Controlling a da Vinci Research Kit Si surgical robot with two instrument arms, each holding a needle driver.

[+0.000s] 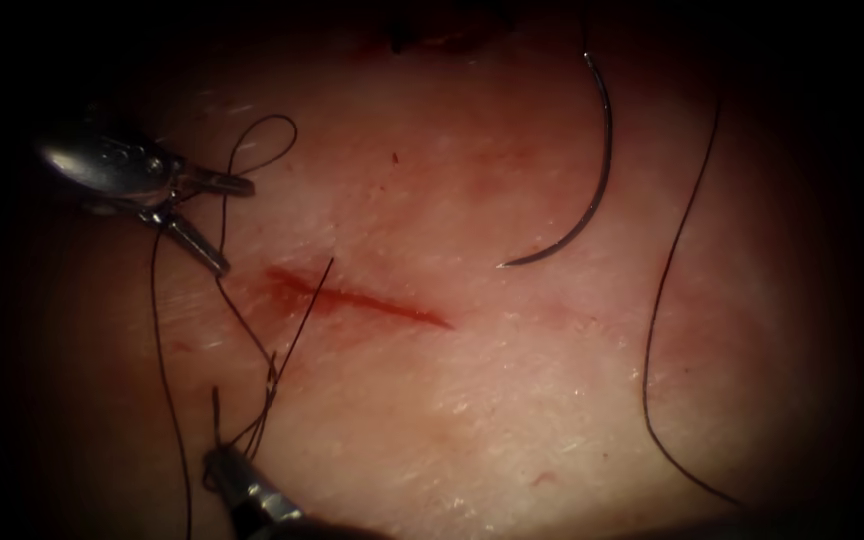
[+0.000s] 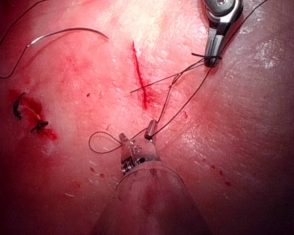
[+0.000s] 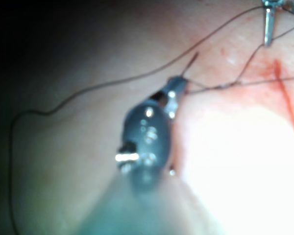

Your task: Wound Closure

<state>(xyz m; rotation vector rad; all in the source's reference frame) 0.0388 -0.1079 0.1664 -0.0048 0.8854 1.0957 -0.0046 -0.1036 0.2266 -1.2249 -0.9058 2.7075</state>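
Observation:
The cut (image 1: pixel 362 298) runs short and red across the middle of the tissue (image 1: pixel 512 420). The curved needle (image 1: pixel 592 180) lies free on the tissue to the right of the cut, not in it; it also appears in the left wrist view (image 2: pixel 68 33). The left tool (image 1: pixel 238 228) stands open at the upper left, holding nothing, with a strand of thread (image 1: pixel 220 215) running between its jaws. Below the cut's left end, the right tool (image 1: pixel 218 456) is shut on the thread, where several strands meet (image 1: pixel 272 375). A free thread end (image 1: pixel 314 288) crosses the cut.
A long slack strand of thread (image 1: pixel 657 300) trails down the tissue at the right. An older stitch with cut ends (image 2: pixel 39 125) sits in red fluid away from the cut. A small thread loop (image 2: pixel 100 142) lies beside the left tool (image 2: pixel 136 132).

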